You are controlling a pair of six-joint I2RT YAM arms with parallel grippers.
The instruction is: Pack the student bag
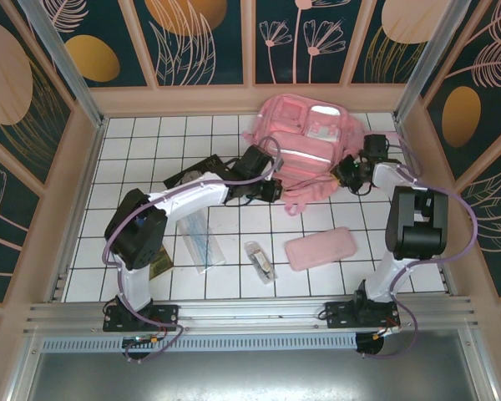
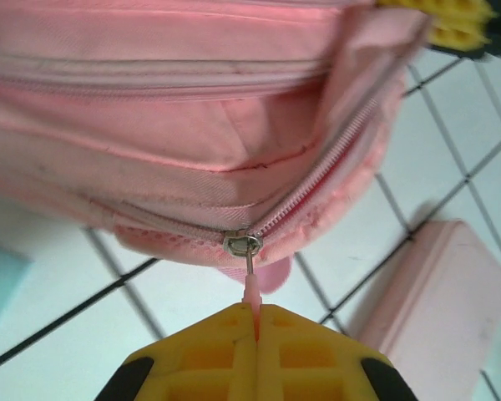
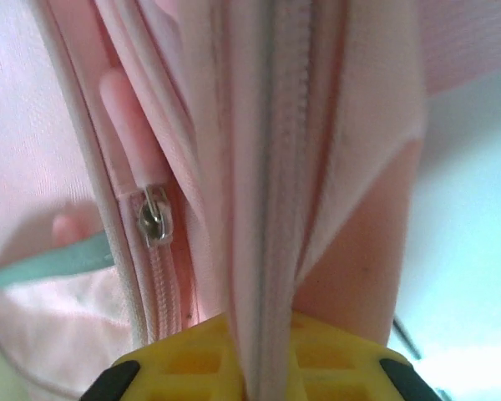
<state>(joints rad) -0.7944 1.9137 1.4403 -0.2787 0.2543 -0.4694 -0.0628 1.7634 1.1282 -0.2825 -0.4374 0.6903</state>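
The student bag (image 1: 305, 142), a large pink backpack, lies at the back of the tiled table. My left gripper (image 1: 271, 190) is at its near left corner. In the left wrist view this gripper (image 2: 255, 322) is shut on the small pink pull tab of a zipper, and the metal slider (image 2: 242, 243) sits at the bag's lower corner. My right gripper (image 1: 344, 174) is at the bag's right side. In the right wrist view it (image 3: 263, 334) pinches a fold of the bag's fabric (image 3: 275, 167) with a zipper seam along it. Another slider (image 3: 154, 215) hangs just to the left.
A flat pink pencil case (image 1: 319, 248) lies on the tiles in front of the bag, also visible in the left wrist view (image 2: 434, 309). A clear packet (image 1: 202, 242) and a small wrapped item (image 1: 259, 261) lie near the left arm. A dark object (image 1: 192, 174) sits behind it.
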